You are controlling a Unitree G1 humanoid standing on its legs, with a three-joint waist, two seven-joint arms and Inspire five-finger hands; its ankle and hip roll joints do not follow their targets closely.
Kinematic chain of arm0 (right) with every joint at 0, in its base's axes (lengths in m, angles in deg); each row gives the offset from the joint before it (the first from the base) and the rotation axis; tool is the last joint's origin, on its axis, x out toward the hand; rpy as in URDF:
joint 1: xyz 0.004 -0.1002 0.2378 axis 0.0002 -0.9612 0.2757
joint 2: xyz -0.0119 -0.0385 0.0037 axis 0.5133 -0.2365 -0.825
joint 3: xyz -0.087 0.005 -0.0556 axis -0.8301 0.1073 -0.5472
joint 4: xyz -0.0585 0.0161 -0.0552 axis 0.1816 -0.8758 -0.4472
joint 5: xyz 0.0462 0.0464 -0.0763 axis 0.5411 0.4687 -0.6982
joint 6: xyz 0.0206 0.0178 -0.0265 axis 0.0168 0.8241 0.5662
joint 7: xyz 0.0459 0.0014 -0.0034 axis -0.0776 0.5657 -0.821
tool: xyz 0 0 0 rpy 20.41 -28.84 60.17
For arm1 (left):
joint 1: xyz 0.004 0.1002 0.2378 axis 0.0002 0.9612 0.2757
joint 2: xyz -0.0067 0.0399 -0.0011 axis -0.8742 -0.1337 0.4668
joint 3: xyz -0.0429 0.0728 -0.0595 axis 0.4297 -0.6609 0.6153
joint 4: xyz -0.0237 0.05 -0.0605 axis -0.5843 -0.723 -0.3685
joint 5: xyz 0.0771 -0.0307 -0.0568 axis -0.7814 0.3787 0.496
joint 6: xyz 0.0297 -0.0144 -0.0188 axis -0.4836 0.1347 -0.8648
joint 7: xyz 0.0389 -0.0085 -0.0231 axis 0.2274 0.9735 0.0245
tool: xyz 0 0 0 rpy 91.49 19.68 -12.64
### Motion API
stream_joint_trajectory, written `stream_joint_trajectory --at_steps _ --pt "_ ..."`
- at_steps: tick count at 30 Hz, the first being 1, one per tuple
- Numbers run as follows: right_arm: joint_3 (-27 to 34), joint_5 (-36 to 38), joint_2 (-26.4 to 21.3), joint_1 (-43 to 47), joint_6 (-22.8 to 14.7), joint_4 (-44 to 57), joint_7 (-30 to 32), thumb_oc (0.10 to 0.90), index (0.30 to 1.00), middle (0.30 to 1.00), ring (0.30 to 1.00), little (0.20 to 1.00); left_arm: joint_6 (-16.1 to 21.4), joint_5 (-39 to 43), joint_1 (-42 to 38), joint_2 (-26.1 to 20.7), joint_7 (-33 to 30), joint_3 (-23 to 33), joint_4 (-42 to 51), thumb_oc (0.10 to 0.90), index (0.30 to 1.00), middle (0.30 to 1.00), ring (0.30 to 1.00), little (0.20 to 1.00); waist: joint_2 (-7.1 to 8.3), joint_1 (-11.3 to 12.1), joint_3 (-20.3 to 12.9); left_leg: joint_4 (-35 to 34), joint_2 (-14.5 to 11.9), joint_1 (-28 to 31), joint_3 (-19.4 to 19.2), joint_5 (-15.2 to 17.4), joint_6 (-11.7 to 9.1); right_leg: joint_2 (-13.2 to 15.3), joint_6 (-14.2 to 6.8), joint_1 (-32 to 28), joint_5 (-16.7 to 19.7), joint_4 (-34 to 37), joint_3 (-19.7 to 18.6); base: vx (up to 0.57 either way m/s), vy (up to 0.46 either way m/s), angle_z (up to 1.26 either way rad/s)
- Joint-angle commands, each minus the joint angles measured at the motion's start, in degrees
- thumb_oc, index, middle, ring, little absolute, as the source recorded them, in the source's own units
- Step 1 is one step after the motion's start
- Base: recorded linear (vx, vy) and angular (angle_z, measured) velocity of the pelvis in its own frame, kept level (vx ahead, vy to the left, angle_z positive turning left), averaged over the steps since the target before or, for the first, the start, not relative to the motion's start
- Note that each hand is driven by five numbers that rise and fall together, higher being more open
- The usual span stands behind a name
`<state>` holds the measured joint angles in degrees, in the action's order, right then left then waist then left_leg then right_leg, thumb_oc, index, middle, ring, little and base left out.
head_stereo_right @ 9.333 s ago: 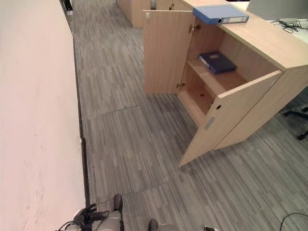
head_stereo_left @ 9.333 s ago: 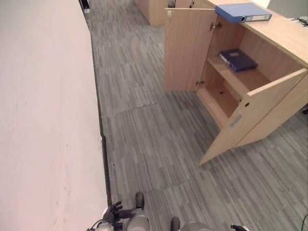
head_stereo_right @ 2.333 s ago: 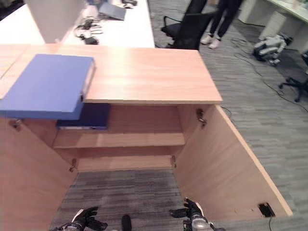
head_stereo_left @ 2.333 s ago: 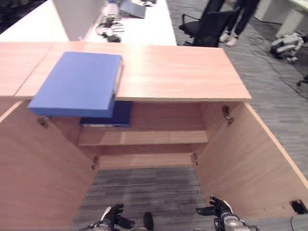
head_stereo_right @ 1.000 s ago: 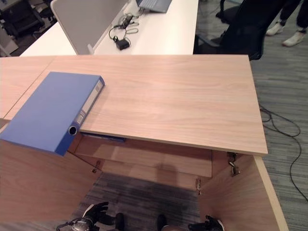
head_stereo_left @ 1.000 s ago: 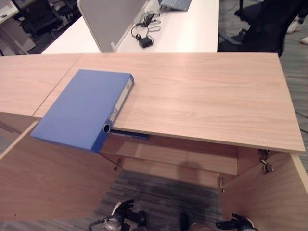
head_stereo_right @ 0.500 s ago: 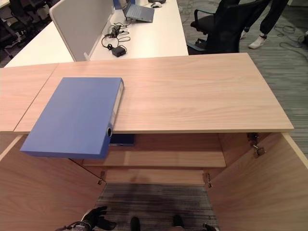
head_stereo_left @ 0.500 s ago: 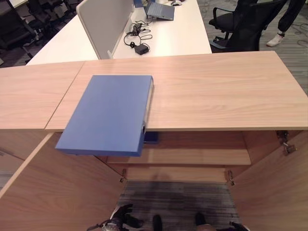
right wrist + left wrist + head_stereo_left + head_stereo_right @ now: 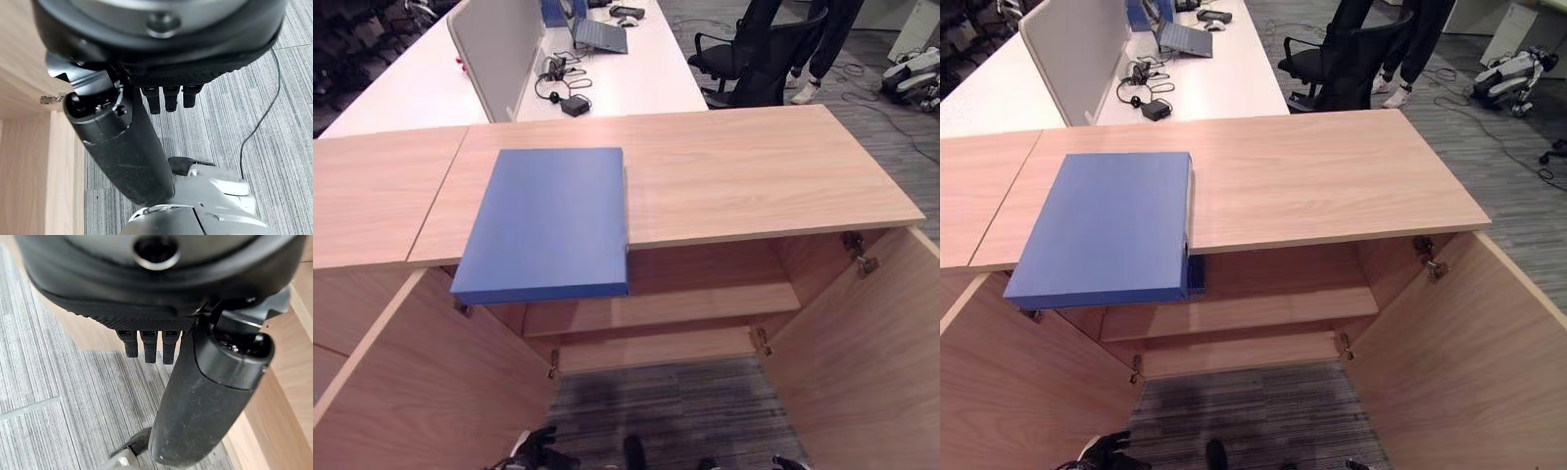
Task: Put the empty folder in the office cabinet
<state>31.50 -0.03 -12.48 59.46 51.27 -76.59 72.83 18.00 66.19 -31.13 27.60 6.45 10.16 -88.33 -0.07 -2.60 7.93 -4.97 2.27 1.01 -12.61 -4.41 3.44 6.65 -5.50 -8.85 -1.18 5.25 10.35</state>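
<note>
Left eye view: the blue folder [image 9: 548,220] lies flat on the office cabinet [image 9: 754,176] top, overhanging its front edge above the open doors. Left wrist view: left robot hand [image 9: 161,345] empty, fingers relaxed. Right wrist view: right robot hand [image 9: 166,98] likewise relaxed, empty.

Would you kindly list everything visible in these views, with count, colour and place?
Flat blue ring-binder folder: one, blue, on the cabinet top, its near end overhanging the front edge.
Light wooden office cabinet: one, both doors open, shelf inside.
White desk: one, behind the cabinet, with a laptop and dark cables.
Grey divider panel: one, on the desk.
Black office chairs: several, one right of the desk, others at the far left.
Person's legs: by the right-hand chair.
Grey striped carpet: floor.
Left hand: dark, fingers straight, low.
Right hand: dark, fingers straight, low.
</note>
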Motion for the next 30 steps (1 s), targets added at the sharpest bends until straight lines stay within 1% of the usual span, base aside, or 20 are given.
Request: stream_joint_trajectory --at_steps 1,2,3,4,5,7,8,9,10,13,16,17,18,20,21,22,25,26,28,30 --pt "-0.77 -0.07 -2.42 2.15 -1.22 -0.35 0.79 0.8 0.9 0.9 0.9 0.9 2.53 0.97 -5.45 0.02 -1.23 0.29 1.23 0.8 0.9 0.9 0.9 0.9 0.34 0.99 0.39 -0.03 -3.69 5.58 5.39 7.51 -4.82 0.93 -2.55 2.0 0.32 -0.35 -0.89 0.06 -0.062 -0.02" --pt "-0.93 -0.28 -2.5 1.83 -1.23 -0.58 0.74 0.8 0.9 0.9 0.9 0.9 2.72 1.14 -5.51 -0.14 -1.57 0.51 1.84 0.8 0.9 0.9 0.9 0.9 0.48 1.14 0.24 -0.03 -3.77 5.76 5.51 7.54 -5.01 0.89 -2.54 1.62 0.16 -0.25 -0.8 0.09 -0.039 -0.02" --pt "-1.7 -1.37 -4.71 1.33 -1.22 -0.6 -1.39 0.8 0.9 0.9 0.9 0.9 4.37 4.71 -12.47 -14.22 3.11 1.91 4.07 0.8 0.9 0.9 0.9 0.9 0.17 0.51 -0.42 -0.03 -4.01 6.6 5.5 7.65 -5.47 0.75 -2.73 0.84 -0.24 -0.25 -1.34 0.08 -0.04 0.01" --pt "-1.24 -1.28 -4.12 0.56 -1.94 0.23 0.32 0.8 0.9 0.9 0.9 0.9 4.95 2.52 -8.52 -11.17 -0.75 1.85 10.59 0.8 0.9 0.9 0.9 0.9 0.23 0.84 -0.09 -0.03 -3.96 6.53 5.68 7.6 -5.5 0.82 -2.66 0.61 -0.07 -0.25 -0.98 0.05 -0.032 -0.01" --pt "-0.91 -1.69 -3.72 0.65 -1.75 0.32 0.84 0.8 0.9 0.9 0.9 0.9 4.42 0.98 -5.0 -7.5 -1.36 2.06 10.14 0.8 0.9 0.9 0.9 0.9 0.28 1.38 0.48 -0.03 -4.03 6.75 6.2 7.57 -5.5 0.64 -2.51 0.18 -0.28 -0.25 -0.69 0.0 0.0 0.0" --pt "-0.92 -1.69 -3.73 0.65 -1.75 0.32 0.84 0.8 0.9 0.9 0.9 0.9 4.42 0.97 -5.0 -7.49 -1.37 2.07 10.14 0.8 0.9 0.9 0.9 0.9 0.28 1.34 0.29 -0.03 -4.01 6.49 6.24 7.47 -5.49 0.66 -2.5 0.42 -0.2 -0.25 -0.66 -0.03 -0.035 0.04" --pt "0.01 -1.68 -3.18 -0.01 -2.53 0.63 1.2 0.8 0.9 0.9 0.9 0.9 6.05 0.45 -0.76 -5.89 -3.64 1.7 17.17 0.8 0.9 0.9 0.9 0.9 0.81 2.44 0.94 -0.03 -4.22 5.84 7.71 6.98 -5.62 0.32 -2.17 0.28 -0.72 -0.25 0.16 -0.07 -0.094 0.13" --pt "0.06 -1.73 -2.94 -0.31 -2.64 0.76 1.26 0.8 0.9 0.9 0.9 0.9 6.16 0.24 -0.12 -5.97 -4.04 1.87 19.39 0.8 0.9 0.9 0.9 0.9 0.99 2.76 1.01 -0.03 -4.23 5.7 8.16 6.88 -5.65 0.2 -2.09 0.13 -0.88 -0.25 0.37 -0.07 -0.094 0.22" --pt "0.04 -1.74 -2.92 -0.33 -2.64 0.76 1.26 0.8 0.9 0.9 0.9 0.9 6.11 0.23 -0.05 -6.0 -4.04 1.89 19.47 0.8 0.9 0.9 0.9 0.9 1.01 2.71 1.0 -0.03 -4.23 5.71 8.21 6.87 -5.65 0.21 -2.09 0.1 -0.89 -0.25 0.42 -0.02 -0.054 0.27" --pt "-0.48 -2.57 -2.59 -0.49 -2.97 1.08 1.53 0.8 0.9 0.9 0.9 0.9 6.87 -0.5 1.4 -6.97 -5.37 2.46 25.8 0.8 0.9 0.9 0.9 0.9 1.47 3.85 1.18 -0.03 -4.5 5.56 9.37 6.52 -5.86 -0.08 -1.91 -0.54 -1.39 -0.25 1.23 -0.03 -0.058 0.26" --pt "-0.9 -3.84 -2.53 -0.55 -3.6 1.56 1.96 0.8 0.9 0.9 0.9 0.9 8.27 -3.43 3.91 -8.67 -7.01 2.78 35.18 0.8 0.9 0.9 0.9 0.9 1.84 5.23 1.06 -0.03 -4.88 5.62 10.59 6.17 -6.09 -0.37 -1.69 -1.23 -2.1 -0.25 2.15 -0.03 -0.059 0.2" --pt "-0.93 -3.84 -2.51 -0.56 -3.6 1.55 1.96 0.8 0.9 0.9 0.9 0.9 8.2 -3.44 4.01 -8.7 -6.99 2.82 35.3 0.8 0.9 0.9 0.9 0.9 1.86 5.17 1.06 -0.03 -4.88 5.64 10.63 6.17 -6.1 -0.37 -1.68 -1.27 -2.11 -0.25 2.19 -0.02 -0.068 0.28" --pt "-0.79 -4.24 -2.62 -0.26 -3.66 1.44 2.47 0.8 0.9 0.9 0.9 0.9 9.06 -4.31 5.89 -9.22 -8.07 4.02 41.24 0.8 0.9 0.9 0.9 0.9 2.11 6.41 0.96 -0.03 -5.05 5.61 11.38 5.89 -6.26 -0.58 -1.56 -1.72 -2.47 -0.25 2.96 -0.02 -0.086 0.35" --pt "-0.67 -4.34 -2.68 0.0 -3.72 1.55 2.94 0.8 0.9 0.9 0.9 0.9 9.42 -5.8 7.76 -9.56 -10.25 6.75 46.42 0.8 0.9 0.9 0.9 0.9 2.48 7.75 0.99 -0.03 -5.18 5.47 12.18 5.63 -6.43 -0.78 -1.37 -2.09 -2.78 -0.25 3.88 -0.02 -0.094 0.27" --pt "-0.63 -4.29 -2.63 0.06 -3.77 1.53 3.15 0.8 0.9 0.9 0.9 0.9 9.46 -6.65 8.22 -9.61 -11.38 7.74 47.62 0.8 0.9 0.9 0.9 0.9 2.61 8.24 1.02 -0.03 -5.22 5.39 12.56 5.48 -6.49 -0.83 -1.32 -2.18 -2.87 -0.25 4.22 -0.01 -0.047 0.17" --pt "-0.66 -4.29 -2.62 0.07 -3.78 1.52 3.16 0.8 0.9 0.9 0.9 0.9 9.38 -6.69 8.32 -9.62 -11.39 7.8 47.75 0.8 0.9 0.9 0.9 0.9 2.63 8.15 1.01 -0.03 -5.21 5.39 12.62 5.47 -6.5 -0.83 -1.32 -2.2 -2.89 -0.25 4.28 -0.01 -0.051 0.21" --pt "-0.63 -4.56 -2.32 0.29 -4.15 1.34 4.38 0.8 0.9 0.9 0.9 0.9 9.86 -12.24 10.01 -10.03 -16.52 10.26 52.76 0.8 0.9 0.9 0.9 0.9 2.95 10.17 1.19 -0.03 -5.29 4.88 14.18 4.98 -6.79 -1.05 -1.07 -2.55 -3.28 -0.25 5.63 -0.02 -0.066 0.18" --pt "-0.68 -4.57 -2.29 0.28 -4.17 1.31 4.39 0.8 0.9 0.9 0.9 0.9 9.78 -12.31 10.16 -10.03 -16.53 10.33 52.93 0.8 0.9 0.9 0.9 0.9 2.98 10.05 1.16 -0.03 -5.28 4.86 14.27 4.96 -6.8 -1.05 -1.06 -2.57 -3.3 -0.25 5.72 -0.01 -0.047 0.15" --pt "-0.87 -5.0 -2.07 0.19 -4.29 1.34 5.09 0.8 0.9 0.9 0.9 0.9 9.98 -13.83 11.35 -9.39 -18.6 11.6 55.34 0.8 0.9 0.9 0.9 0.9 3.13 11.43 1.19 -0.03 -5.27 4.48 15.38 4.59 -6.96 -1.25 -0.87 -2.89 -3.57 -0.25 6.89 -0.01 -0.066 0.26" --pt "-0.87 -5.02 -2.13 0.3 -4.24 1.4 5.56 0.8 0.9 0.9 0.9 0.9 10.09 -13.71 12.31 -8.99 -19.41 12.56 57.67 0.8 0.9 0.9 0.9 0.9 3.1 12.06 1.26 -0.03 -5.22 4.09 16.3 4.27 -7.07 -1.3 -0.72 -3.04 -3.72 -0.25 7.85 -0.02 -0.058 0.27"
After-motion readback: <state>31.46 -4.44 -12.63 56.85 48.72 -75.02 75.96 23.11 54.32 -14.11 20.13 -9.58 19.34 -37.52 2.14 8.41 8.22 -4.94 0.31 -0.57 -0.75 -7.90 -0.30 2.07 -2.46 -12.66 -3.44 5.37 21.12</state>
